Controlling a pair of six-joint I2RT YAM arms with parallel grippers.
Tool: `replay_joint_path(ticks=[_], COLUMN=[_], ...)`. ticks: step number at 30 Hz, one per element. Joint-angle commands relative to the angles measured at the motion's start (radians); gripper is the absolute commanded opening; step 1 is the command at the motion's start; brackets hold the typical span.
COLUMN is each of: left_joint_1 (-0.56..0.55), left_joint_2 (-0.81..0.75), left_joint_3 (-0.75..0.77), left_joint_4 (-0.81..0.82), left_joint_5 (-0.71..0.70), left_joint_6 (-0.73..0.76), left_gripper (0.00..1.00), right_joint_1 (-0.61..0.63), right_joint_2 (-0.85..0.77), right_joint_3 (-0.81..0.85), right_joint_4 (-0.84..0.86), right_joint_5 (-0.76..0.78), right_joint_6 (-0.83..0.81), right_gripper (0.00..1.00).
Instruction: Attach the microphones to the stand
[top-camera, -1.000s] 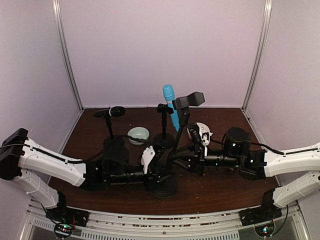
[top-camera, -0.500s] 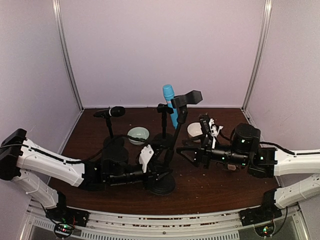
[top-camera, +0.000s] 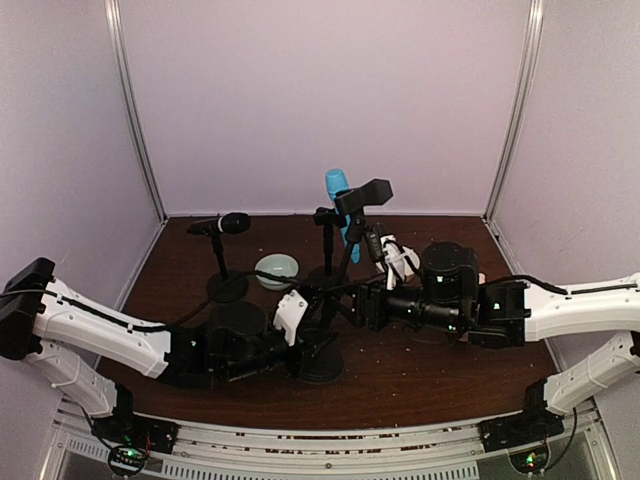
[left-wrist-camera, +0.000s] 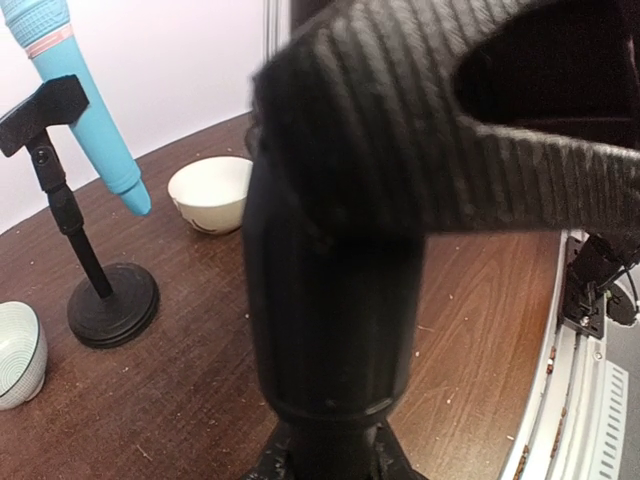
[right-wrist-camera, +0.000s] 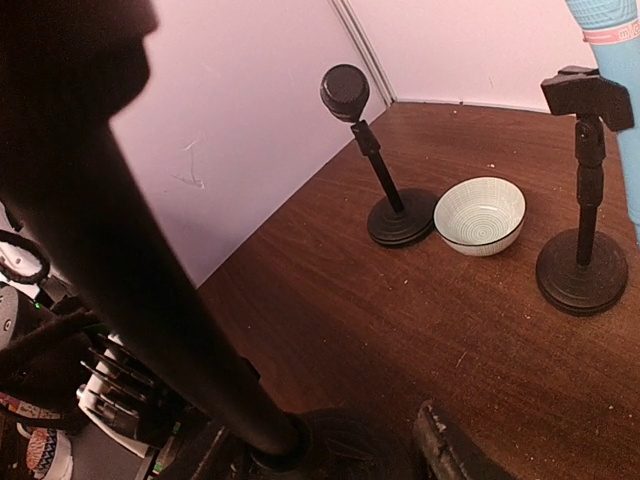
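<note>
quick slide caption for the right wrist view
Black microphone on its stand, striped bowl beside it, blue microphone at right.

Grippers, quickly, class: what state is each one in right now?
Left gripper: shut on the front stand, low on its pole.
Right gripper: open beside that pole, holding nothing.

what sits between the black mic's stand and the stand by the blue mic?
A striped bowl, close to the black mic's stand; right wrist view shows it.

Top view: high, far, facing blue microphone (top-camera: 337, 186). Wrist views: low, nearer, either side; all share it.
</note>
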Motion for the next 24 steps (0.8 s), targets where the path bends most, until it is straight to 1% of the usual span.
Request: replay_joint_path(ticks=[1,3,8,15,19,24], left_joint_1=[-0.011,-0.014,-0.022,-0.023,-0.023,-0.023], left_joint_2=[-0.013,-0.015,-0.015,0.001,0.008,0.009], left_joint_3=[0.049,0.047,0.047,0.063,0.073,0.076], left_joint_4=[0.089,0.088,0.085,0.073,0.064,0.058], left_joint_5=[-0.051,-0.052,-0.055,-0.056,-0.055,-0.055], left_joint_6=[0.008,0.009,0.014,0.019,0.018,0.019], left_gripper=[0.00,0.00,0.00,0.00,0.00,0.00], right_joint_1=[0.009,0.013,0.016,0.018,0.021,0.022], right_joint_2=[0.018,0.025,0.046,0.051,0.056,0.062], right_joint_3=[0.024,0.025,0.032,0.025,0.014,0.015], right_joint_4=[-0.018,-0.015,-0.005,0.015,0.049,0.052], right_joint_5=[0.037,0.037,0.024,0.000,-0.047,-0.048], right_joint_6=[0.034,0.039,0.035,0.031,0.022,0.016], right_gripper=[0.55,0.54,0.45,0.46,0.46,0.37])
